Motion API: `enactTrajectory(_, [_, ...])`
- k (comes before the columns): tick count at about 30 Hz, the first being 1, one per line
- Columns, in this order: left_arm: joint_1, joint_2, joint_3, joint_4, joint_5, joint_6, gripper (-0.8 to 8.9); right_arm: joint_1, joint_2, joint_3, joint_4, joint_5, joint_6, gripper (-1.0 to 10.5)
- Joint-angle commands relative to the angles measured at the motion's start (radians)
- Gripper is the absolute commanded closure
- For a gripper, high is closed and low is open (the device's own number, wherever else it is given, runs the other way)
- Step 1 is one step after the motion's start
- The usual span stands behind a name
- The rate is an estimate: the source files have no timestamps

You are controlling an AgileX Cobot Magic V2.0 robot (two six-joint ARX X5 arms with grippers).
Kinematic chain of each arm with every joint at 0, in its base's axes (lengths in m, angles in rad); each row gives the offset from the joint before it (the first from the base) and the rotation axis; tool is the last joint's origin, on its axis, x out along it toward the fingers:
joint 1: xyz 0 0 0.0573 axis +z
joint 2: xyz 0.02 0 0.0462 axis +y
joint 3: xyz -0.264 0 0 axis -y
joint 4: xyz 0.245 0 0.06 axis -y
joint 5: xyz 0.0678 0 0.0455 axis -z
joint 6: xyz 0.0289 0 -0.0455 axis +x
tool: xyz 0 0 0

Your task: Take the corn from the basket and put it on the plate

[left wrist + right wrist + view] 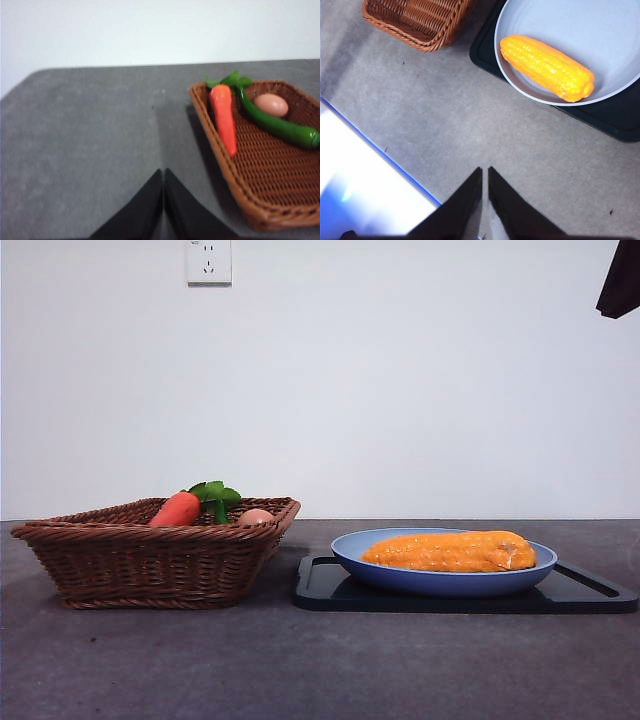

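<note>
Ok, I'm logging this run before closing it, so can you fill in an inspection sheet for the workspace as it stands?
Surface: grey table, a few dark specks.
Job's things: long yellow-orange corn cob lies in the round light-blue plate; brown woven wicker basket beside it.
Clutter: red-orange carrot, green pepper-like vegetable, pinkish-tan egg in the basket; flat black tray under the plate.
Grippers: left gripper and right gripper shut, holding nothing, above bare table.
Cables: nothing seen.
Surroundings: white wall, socket.
</note>
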Motion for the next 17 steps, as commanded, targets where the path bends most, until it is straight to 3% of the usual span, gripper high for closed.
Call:
enactTrajectory(1, [0.003,-0.023,-0.031,0.011,0.004,-0.041,8.09,0.002,0.007,0.018,0.006,-0.002,-0.011,9.4])
enactTrajectory(17, [0.003,-0.140,-0.083,-0.114,0.004,-0.072,8.09,0.002,0.007,0.018,0.006,-0.002,-0.011,9.4])
